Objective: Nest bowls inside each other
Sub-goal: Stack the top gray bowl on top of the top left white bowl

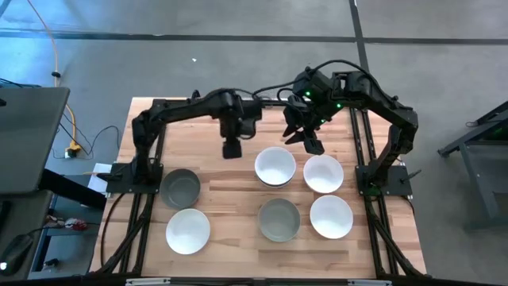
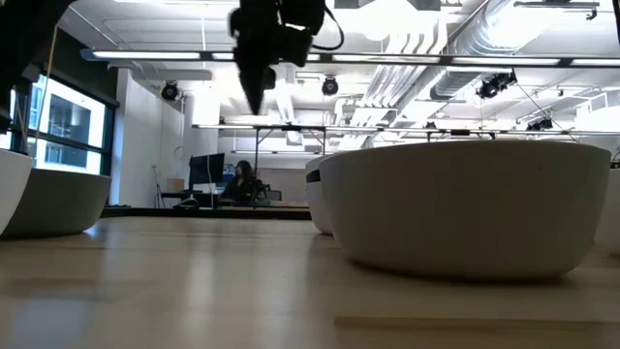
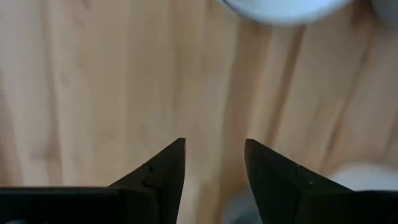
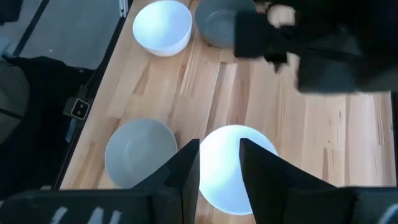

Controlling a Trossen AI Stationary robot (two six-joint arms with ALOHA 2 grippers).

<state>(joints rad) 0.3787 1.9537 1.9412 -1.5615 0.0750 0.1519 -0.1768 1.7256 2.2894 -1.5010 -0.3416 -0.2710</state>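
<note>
1. Hovering over bare wood near the table's (image 1: pixel 238 191) far edge, the left gripper (image 3: pixel 214 163) has its fingers (image 3: pixel 165 171) spread apart and holds nothing.
2. A white stack (image 1: pixel 275 167) of bowls sits just beside it, toward the table's middle.
3. The right gripper (image 4: pixel 219 163) hangs above that stack's far side, its fingers parted with nothing between them.
4. Next to the stack, toward the right edge, stands a white bowl (image 1: pixel 323 173).
5. Another white bowl (image 1: pixel 331 216) sits near the front right corner, a grey bowl (image 1: pixel 279 219) beside it.
6. Near the left edge stands a second grey bowl (image 1: pixel 181 187), with a white one (image 1: pixel 188 230) in front of it.
</note>
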